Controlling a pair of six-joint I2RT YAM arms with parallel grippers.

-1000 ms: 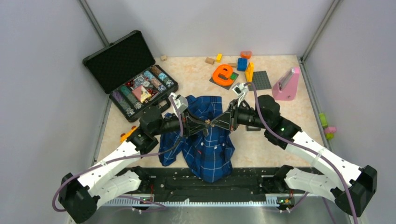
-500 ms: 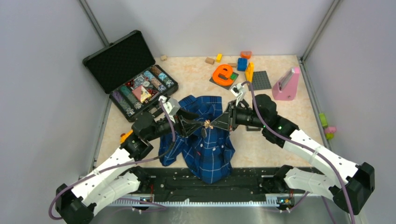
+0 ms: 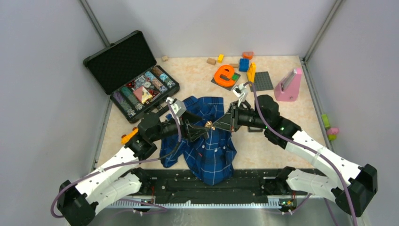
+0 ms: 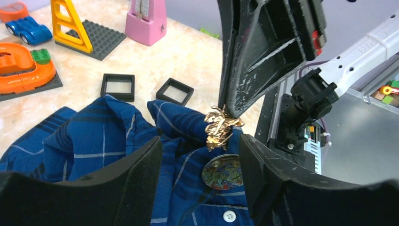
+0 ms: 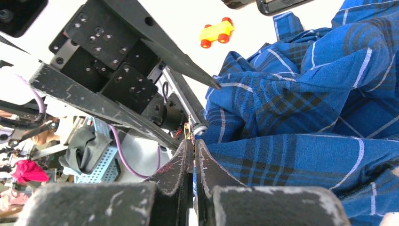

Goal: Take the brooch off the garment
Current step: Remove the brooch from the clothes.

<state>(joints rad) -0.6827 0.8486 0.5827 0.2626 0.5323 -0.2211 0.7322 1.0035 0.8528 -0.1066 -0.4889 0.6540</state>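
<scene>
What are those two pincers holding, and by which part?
The right pincer pinches a small gold ornament by its upper edge. The left pincer is open, holding nothing.

A robotics lab's test cell. The bench [image 3: 197, 75] is boxed in by plain grey panels [image 3: 211, 23] on metal posts [image 3: 96, 23]. Two robot arms [image 3: 113, 165] are bolted to a black rail [image 3: 211, 186] along its near edge. Mismatched props lie at its far end: toy bricks [image 3: 243, 64], a pink metronome [image 3: 288, 85] and an open black case [image 3: 127, 66].
</scene>
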